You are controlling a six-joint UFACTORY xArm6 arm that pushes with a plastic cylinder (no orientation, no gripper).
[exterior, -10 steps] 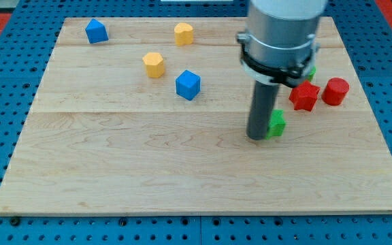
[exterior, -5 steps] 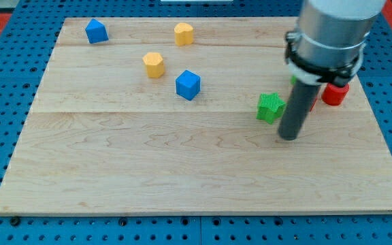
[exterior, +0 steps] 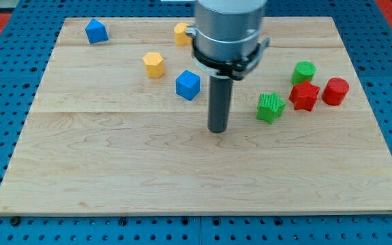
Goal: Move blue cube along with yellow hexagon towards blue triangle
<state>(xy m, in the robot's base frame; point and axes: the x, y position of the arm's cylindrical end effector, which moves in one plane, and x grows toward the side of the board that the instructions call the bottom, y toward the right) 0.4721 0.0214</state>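
Touching nothing, my tip rests on bare wood just near-right of the blue cube, with the yellow hexagon beyond it to the far left. Open board runs toward the blue triangle at the far-left corner. Another yellow block sits partly hidden behind my arm; the green star lies right.

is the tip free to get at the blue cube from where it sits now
Probably yes: my tip sits just below-right of the blue cube, apart from it, with only bare board between them.
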